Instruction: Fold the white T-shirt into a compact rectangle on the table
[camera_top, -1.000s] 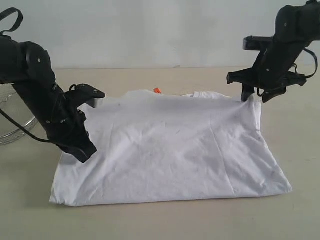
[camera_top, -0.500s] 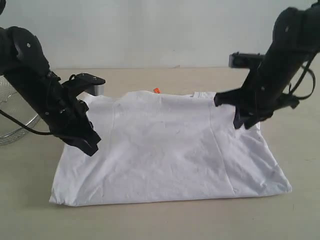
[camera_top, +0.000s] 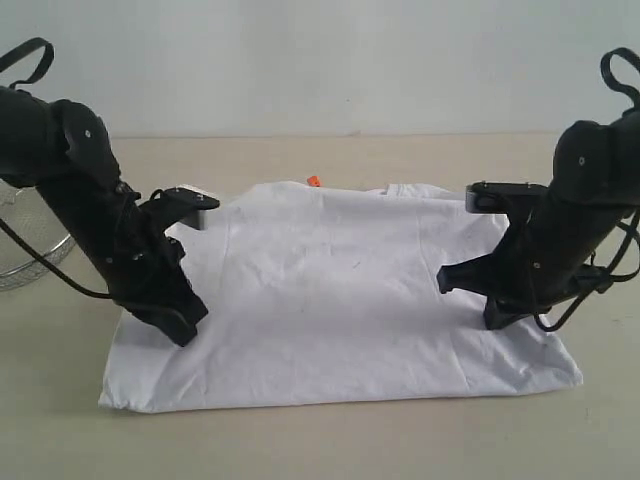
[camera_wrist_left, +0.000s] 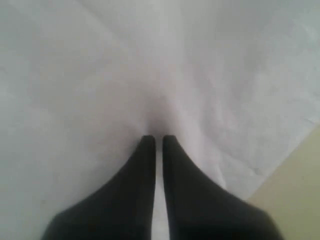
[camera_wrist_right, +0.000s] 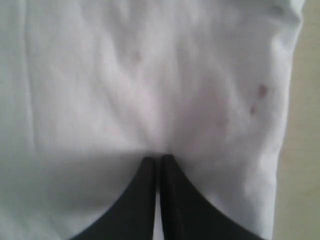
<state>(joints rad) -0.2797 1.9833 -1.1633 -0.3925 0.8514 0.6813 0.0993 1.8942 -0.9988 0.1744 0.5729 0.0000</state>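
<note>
Left gripper and right gripper, fingers pressed together, each have the white cotton T-shirt under their tips; limp, light cloth, best gripped at edges.

Pale beige table, white T-shirt spread flat, mesh bowl beside

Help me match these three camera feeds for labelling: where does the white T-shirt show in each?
Exterior view: the white cotton T-shirt lies spread mid-picture, between both arms.
Left wrist view: it fills nearly everything beyond the left pincer.
Right wrist view: likewise, beyond the right pincer.
Shared landmark: the pale beige matte table, bare past the shirt's edge.
</note>
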